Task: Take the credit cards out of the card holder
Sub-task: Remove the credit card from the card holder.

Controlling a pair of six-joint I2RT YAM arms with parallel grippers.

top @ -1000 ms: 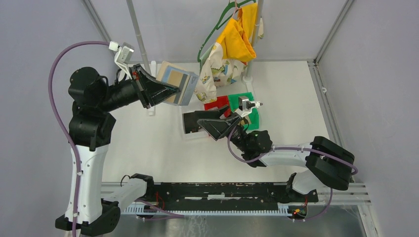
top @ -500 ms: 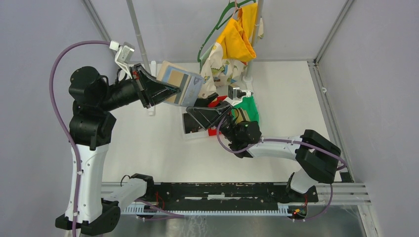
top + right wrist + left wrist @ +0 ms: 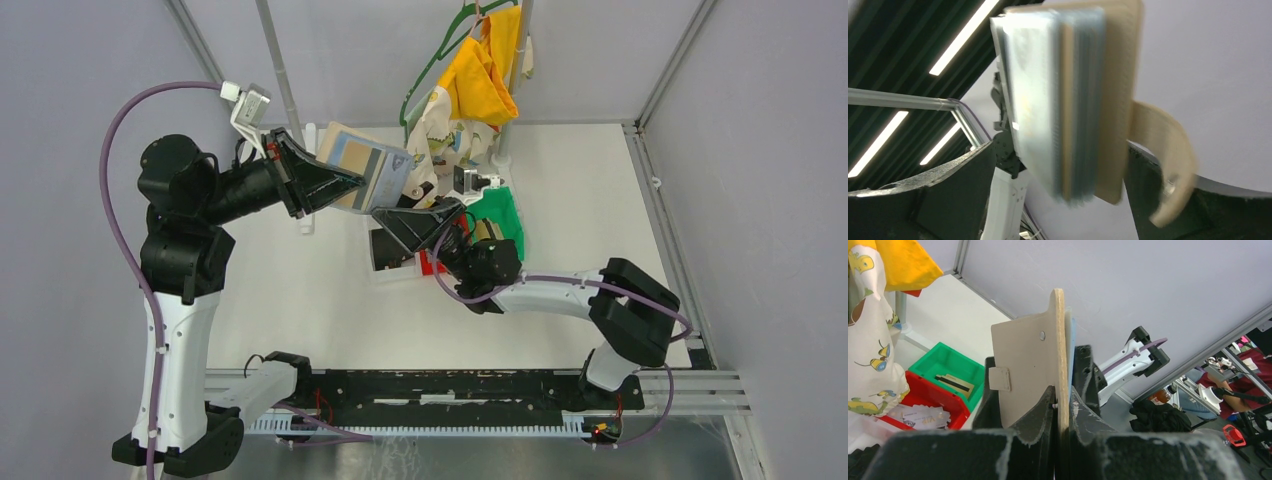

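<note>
Card holder [image 3: 360,168] is hanging in the air above the table's back-left part, with the left gripper [image 3: 1062,397] clamping narrowly on its tan cover edge. Clear sleeves [image 3: 1048,100] are fanning toward the right gripper [image 3: 397,212]. Its jaws are standing wide either side of the sleeve pack, gripping nothing. Snap tab [image 3: 1168,170] is dangling loose.

Judging: reaching in for a credit card, though blur is hiding any single card edge. The next move is calling for pinching one card only, then drawing it straight out along its sleeve.

Hanging clothes [image 3: 465,100] are crowding just beside. Red bin [image 3: 930,392] and green bin [image 3: 940,360] are lying below, and room is opening toward the near side.
</note>
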